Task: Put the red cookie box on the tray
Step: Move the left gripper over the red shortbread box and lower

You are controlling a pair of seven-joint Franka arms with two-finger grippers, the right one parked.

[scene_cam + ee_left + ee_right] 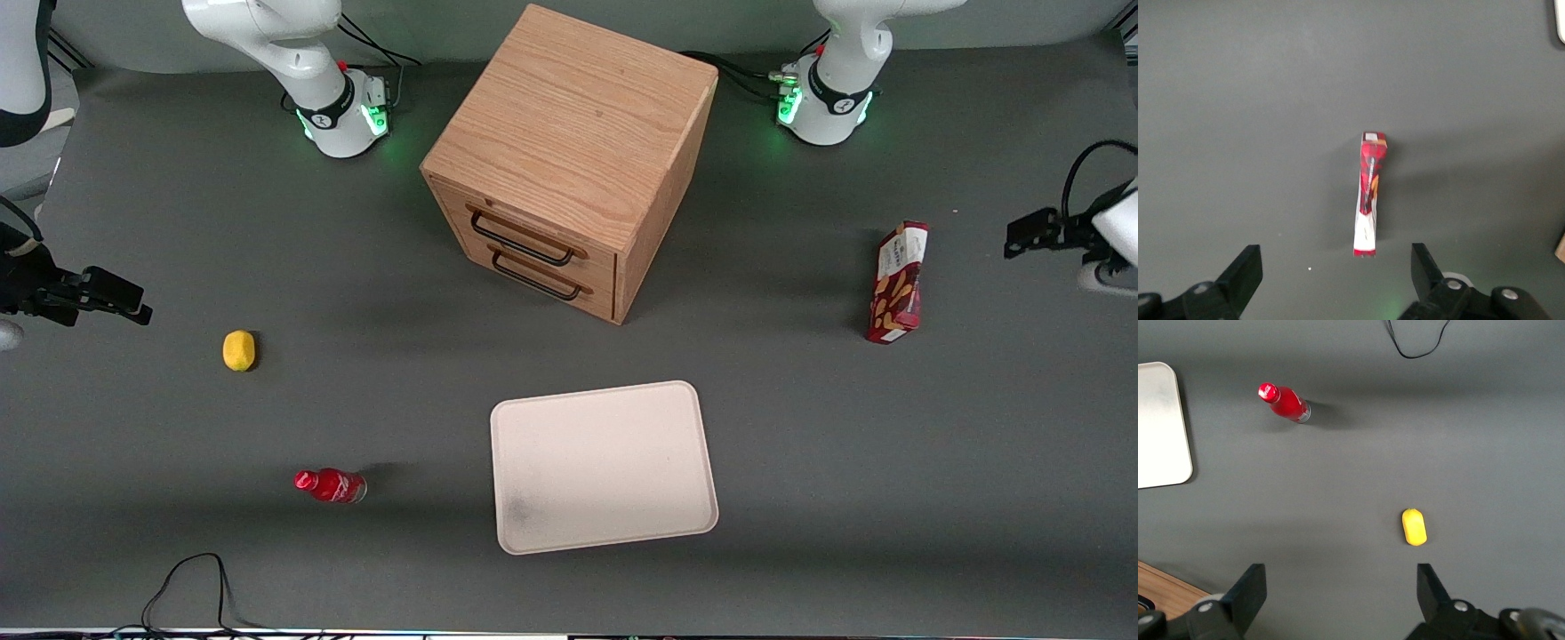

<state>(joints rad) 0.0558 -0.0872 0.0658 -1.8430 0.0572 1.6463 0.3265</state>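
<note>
Here the red cookie box stands apart from the spread, empty fingers of the gripper.

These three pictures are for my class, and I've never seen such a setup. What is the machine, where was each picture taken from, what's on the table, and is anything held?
Two white robot arms stand at a dark grey table. One picture faces them from the front; the others look down from cameras on their wrists. On the table are a wooden two-drawer cabinet, a cream-white rectangular tray, a small yellow lemon, a small red bottle and a dark-red cookie box standing on edge. The working arm's gripper hangs open above that box, holding nothing.
</note>
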